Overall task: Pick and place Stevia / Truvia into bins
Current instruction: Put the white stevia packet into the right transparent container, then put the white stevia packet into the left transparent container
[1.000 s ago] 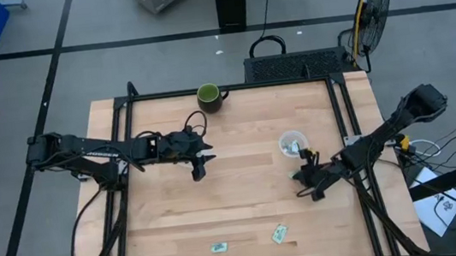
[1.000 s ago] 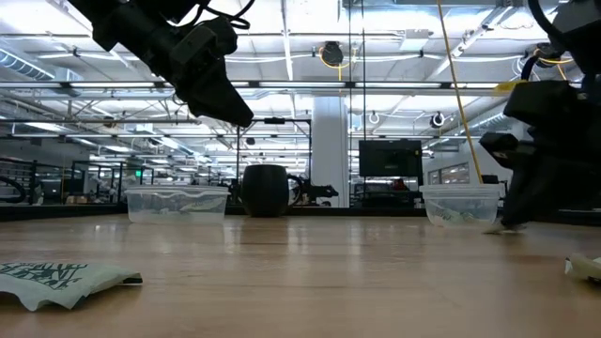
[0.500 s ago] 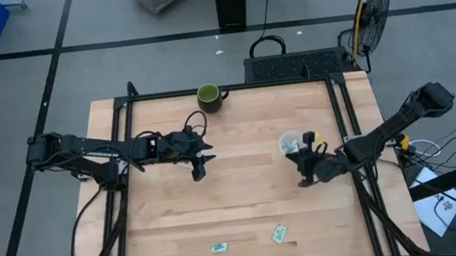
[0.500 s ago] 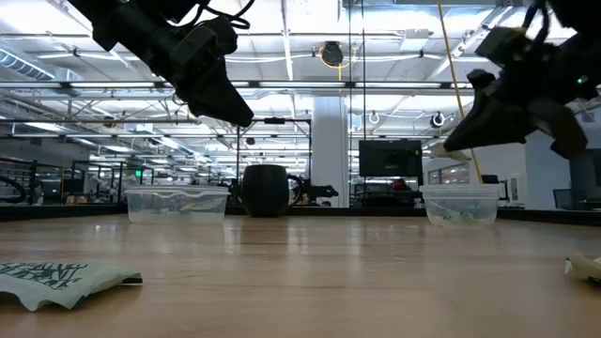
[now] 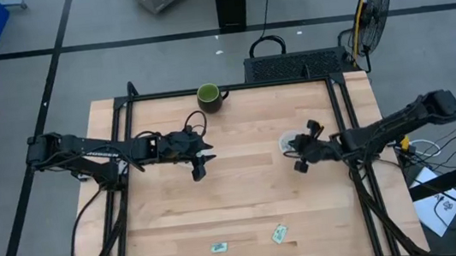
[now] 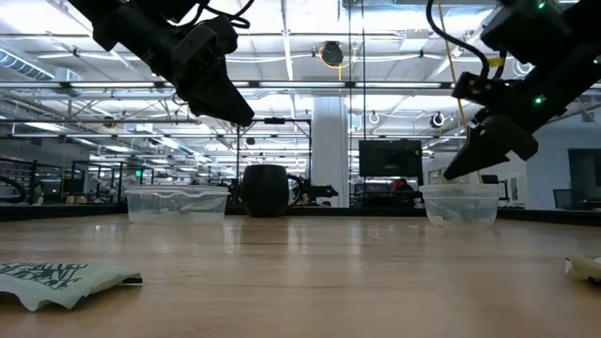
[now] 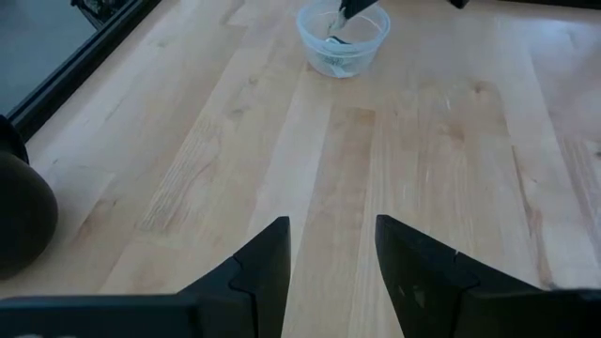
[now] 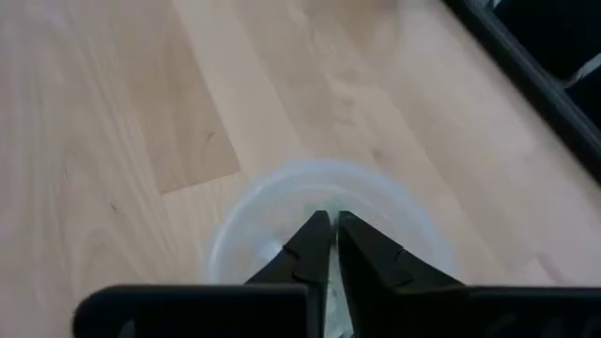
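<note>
My right gripper hangs just above the round clear cup, fingers shut on a pale sachet of which only a thin edge shows. The cup holds more sachets. Two green-and-white sachets lie flat near the table's near edge; one shows in the low view. My left gripper is open and raised above the table's left-middle. The rounded-square tub stands below it in the low view; the arm hides it from above. My right gripper pinches a sachet between its two fingers, and only a pale sliver shows in the narrow gap. The fingers slant down from the table's right side. The sachet is lifted clear, over the cup's mouth; which part of it is held is hidden by the fingers.
A dark green mug stands at the table's far edge, left of centre. Black frame rails run along both table sides. The bare wood between the arms and the near sachets is open room.
My right gripper has risen off the table on the near side of the round cup and travelled toward the far edge, ending above the cup. Its fingers stay closed throughout. My left arm has kept still.
</note>
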Robot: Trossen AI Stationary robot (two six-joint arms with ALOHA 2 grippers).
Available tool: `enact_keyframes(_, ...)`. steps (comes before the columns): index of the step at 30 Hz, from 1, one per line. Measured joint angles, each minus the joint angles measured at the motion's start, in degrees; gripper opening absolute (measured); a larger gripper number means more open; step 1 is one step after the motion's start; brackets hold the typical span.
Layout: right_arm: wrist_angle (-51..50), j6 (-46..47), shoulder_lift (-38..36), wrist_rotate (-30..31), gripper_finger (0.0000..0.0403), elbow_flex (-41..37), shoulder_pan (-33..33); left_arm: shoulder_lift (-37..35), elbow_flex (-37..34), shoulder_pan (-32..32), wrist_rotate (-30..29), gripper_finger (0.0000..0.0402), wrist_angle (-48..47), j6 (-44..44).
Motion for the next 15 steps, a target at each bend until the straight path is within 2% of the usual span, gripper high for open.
enact_keyframes(8,3.73,-0.37,0.00,-1.47,0.0070,-0.07,-1.47,0.00,0.00,0.00,-0.02,0.0163,-0.02,0.00)
enact_keyframes(12,12.71,-1.40,0.00,-1.52,0.0088,-0.07,-0.96,-0.01,0.00,0.00,-0.02,0.0163,0.01,-0.01)
enact_keyframes(15,22.73,-5.82,-0.02,-2.82,0.0093,-0.07,-0.22,-0.02,0.00,0.00,0.04,0.0163,-0.02,-0.51)
